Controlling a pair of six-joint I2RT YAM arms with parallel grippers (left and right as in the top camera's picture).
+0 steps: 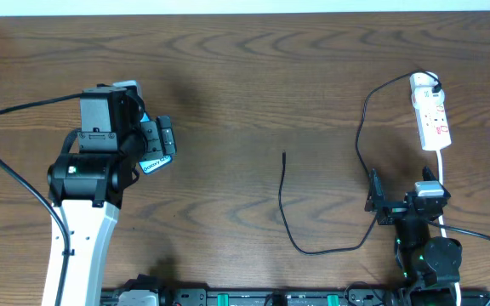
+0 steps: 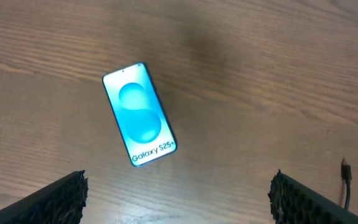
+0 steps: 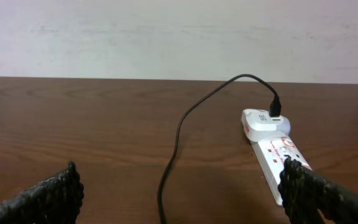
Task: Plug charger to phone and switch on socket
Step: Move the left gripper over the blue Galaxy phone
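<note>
Showing one phone [image 2: 140,115], one charger [image 1: 282,195], one socket [image 1: 430,115], left fingers [image 2: 48,202], right fingers [image 3: 42,199] parted

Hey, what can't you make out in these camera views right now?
Overhead: the phone is mostly hidden under the left arm.
Overhead: the socket switches are too small to read; in the right wrist view, one of the right gripper's fingers covers its near end.
Left wrist: the charger tip is tiny beside the right edge, its connector shape unclear.

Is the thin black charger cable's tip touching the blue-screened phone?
Apart. Left wrist view shows a clear gap between the blue-screened phone and the thin black cable's tip.
</note>
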